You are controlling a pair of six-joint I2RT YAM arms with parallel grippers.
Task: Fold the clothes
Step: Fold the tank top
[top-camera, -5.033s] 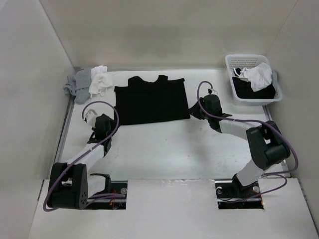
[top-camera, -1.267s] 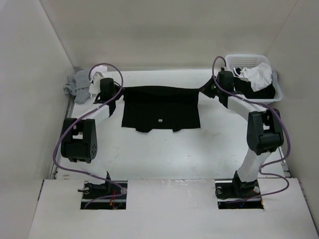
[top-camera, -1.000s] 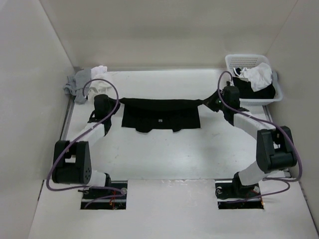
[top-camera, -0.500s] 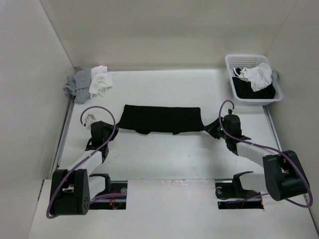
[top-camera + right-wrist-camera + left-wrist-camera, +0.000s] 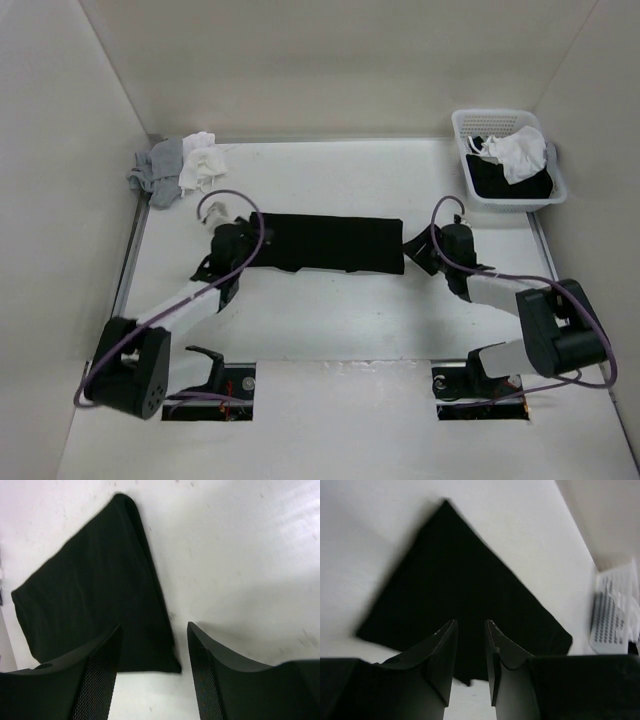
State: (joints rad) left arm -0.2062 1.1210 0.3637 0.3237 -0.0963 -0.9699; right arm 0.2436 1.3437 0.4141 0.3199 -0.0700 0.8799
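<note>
Both grippers have let go since half a second ago, and the black sleeveless top (image 5: 330, 242) now lies flat as a long folded band across the middle of the worktop (image 5: 330, 320). The left gripper (image 5: 471, 625), jaws slightly parted and empty, is at the band's left end, its arm stretched forward and inward. The right gripper (image 5: 155, 627), jaws spread wide and empty, sits just off the right end, its forearm low and angled inward

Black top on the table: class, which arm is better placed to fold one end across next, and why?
Probably the right. The right gripper has its jaws wide, with the end corner of the black top lying between them, easy to pinch. The left gripper has narrower jaws over flat cloth.
</note>
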